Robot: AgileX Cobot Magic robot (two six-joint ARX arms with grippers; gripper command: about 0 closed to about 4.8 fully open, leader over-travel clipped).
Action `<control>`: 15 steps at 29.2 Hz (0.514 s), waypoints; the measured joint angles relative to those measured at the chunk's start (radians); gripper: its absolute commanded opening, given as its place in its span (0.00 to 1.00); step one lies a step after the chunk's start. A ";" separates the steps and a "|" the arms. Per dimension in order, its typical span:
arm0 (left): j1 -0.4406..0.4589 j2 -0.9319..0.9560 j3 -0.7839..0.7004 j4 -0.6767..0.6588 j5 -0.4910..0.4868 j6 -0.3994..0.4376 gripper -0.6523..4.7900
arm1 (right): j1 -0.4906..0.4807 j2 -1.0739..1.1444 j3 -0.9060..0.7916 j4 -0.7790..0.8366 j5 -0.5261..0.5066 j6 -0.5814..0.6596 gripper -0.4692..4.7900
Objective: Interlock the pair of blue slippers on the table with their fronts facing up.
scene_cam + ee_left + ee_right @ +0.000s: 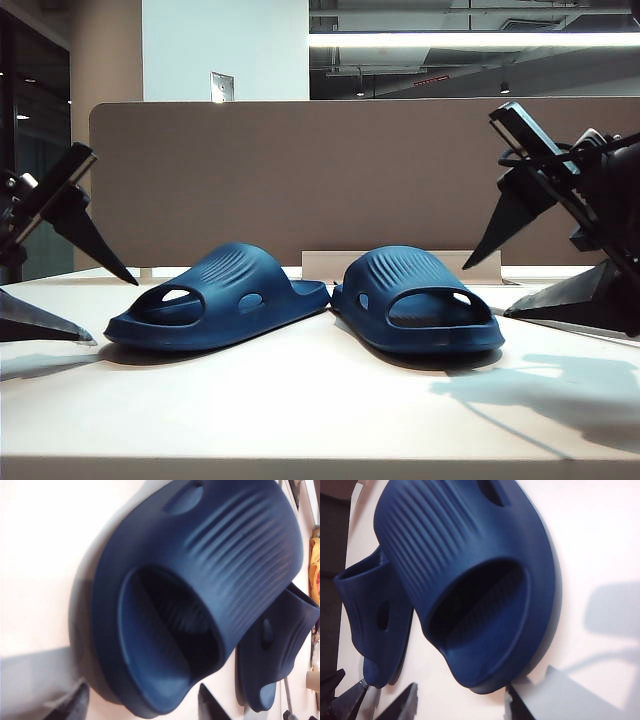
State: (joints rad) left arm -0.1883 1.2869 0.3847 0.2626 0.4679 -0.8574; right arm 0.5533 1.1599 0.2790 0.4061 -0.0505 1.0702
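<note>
On the cream, matte table [320,420] two navy foam slippers sit soles-down, side by side, their heels just touching near the middle and their open toes splayed toward the front edge. The left slipper [215,300] angles its toe outward to the left; the right slipper [420,305] angles its toe to the right. Both have thick rounded soles, a broad arched strap scored with fine parallel ribs, and small oval holes punched in the sides. The foam looks soft and dull, without shine.

At each side a black gripper hovers off the slippers. The left gripper [55,275] spreads its pointed, wedge-shaped fingers wide, one raised and one low near the tabletop, holding nothing; from its wrist camera the fingertips [75,705] frame the toe of the left slipper [200,595]. The right gripper [520,270] likewise has its jaws apart and empty, just off the toe of the right slipper [470,580]. Behind stands a brown-grey fabric divider [330,170].
</note>
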 measured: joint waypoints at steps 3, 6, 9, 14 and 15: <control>0.000 0.034 0.000 0.024 0.003 -0.014 0.63 | 0.000 0.000 0.009 0.001 0.003 0.002 0.51; 0.000 0.083 0.000 0.070 0.014 -0.035 0.63 | 0.000 0.000 0.011 0.004 0.003 0.002 0.50; 0.000 0.124 0.000 0.146 0.038 -0.062 0.63 | 0.000 0.002 0.011 0.004 0.002 0.002 0.50; -0.004 0.125 0.000 0.177 0.037 -0.064 0.63 | 0.000 0.002 0.011 0.004 0.002 0.002 0.50; -0.004 0.125 0.000 0.178 0.037 -0.064 0.63 | 0.000 0.002 0.011 0.004 0.003 0.002 0.50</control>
State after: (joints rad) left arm -0.1925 1.4120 0.3847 0.4404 0.5053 -0.9218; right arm 0.5533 1.1622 0.2905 0.4103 -0.0479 1.0725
